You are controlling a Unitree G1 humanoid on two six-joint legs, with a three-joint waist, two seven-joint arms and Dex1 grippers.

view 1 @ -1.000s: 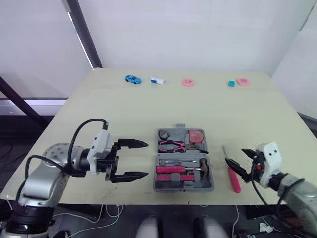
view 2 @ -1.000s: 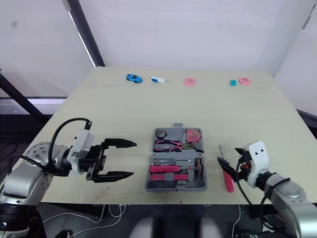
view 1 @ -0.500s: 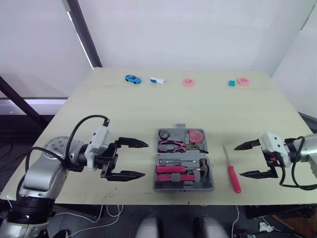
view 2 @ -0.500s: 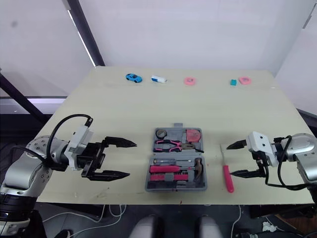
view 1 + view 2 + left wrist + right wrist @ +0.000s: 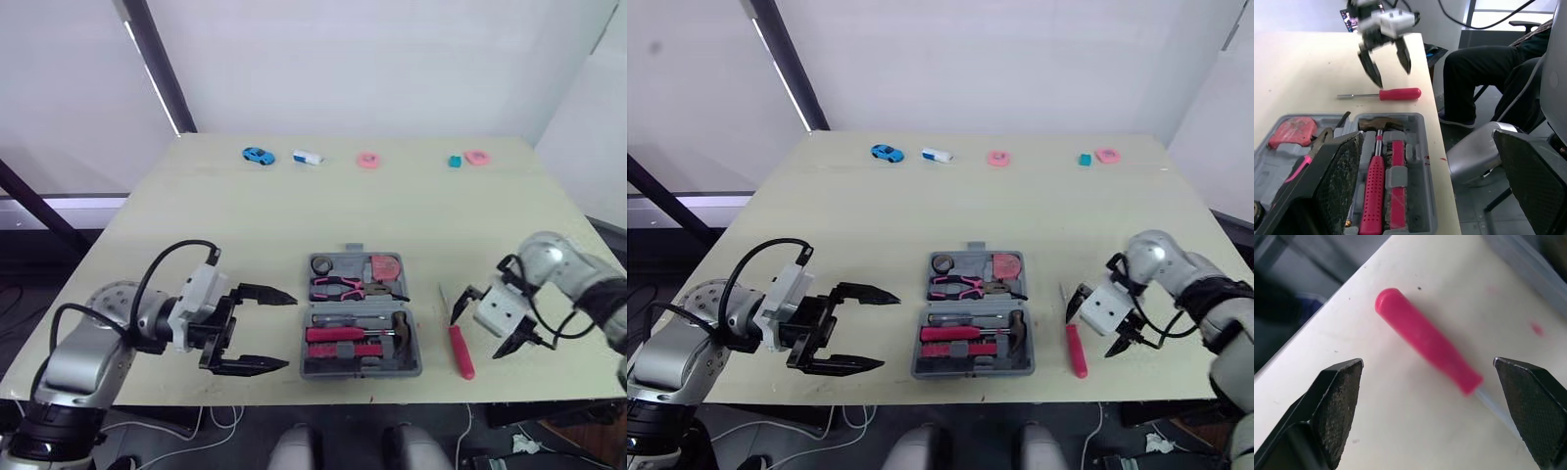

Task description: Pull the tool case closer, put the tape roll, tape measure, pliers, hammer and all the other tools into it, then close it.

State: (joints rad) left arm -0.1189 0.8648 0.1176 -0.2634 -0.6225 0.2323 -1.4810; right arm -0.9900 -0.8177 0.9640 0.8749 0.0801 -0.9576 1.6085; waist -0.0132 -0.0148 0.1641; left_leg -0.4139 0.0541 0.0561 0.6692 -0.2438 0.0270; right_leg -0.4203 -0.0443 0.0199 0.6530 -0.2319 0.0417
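The grey tool case [image 5: 309,333] lies open near the table's front edge. It holds the tape roll [image 5: 324,264], pink tape measure [image 5: 388,267], pliers [image 5: 338,287] and pink-handled hammer [image 5: 362,336]. A pink screwdriver [image 5: 457,337] lies on the table just right of the case. My right gripper [image 5: 485,328] hangs open above it, fingers pointing down. In the right wrist view the handle [image 5: 1427,347] lies between the two fingers [image 5: 1337,396]. My left gripper [image 5: 289,331] stands open just left of the case, holding nothing.
Along the far edge lie a blue toy car [image 5: 259,156], a white eraser [image 5: 308,158], two pink rings [image 5: 368,161], [image 5: 477,157] and a teal cube [image 5: 455,163]. A seated person's legs [image 5: 1488,78] are beyond the table's front edge.
My right gripper has swung from lying level beside the screwdriver to pointing down over its handle. The left gripper has shifted slightly toward the case.
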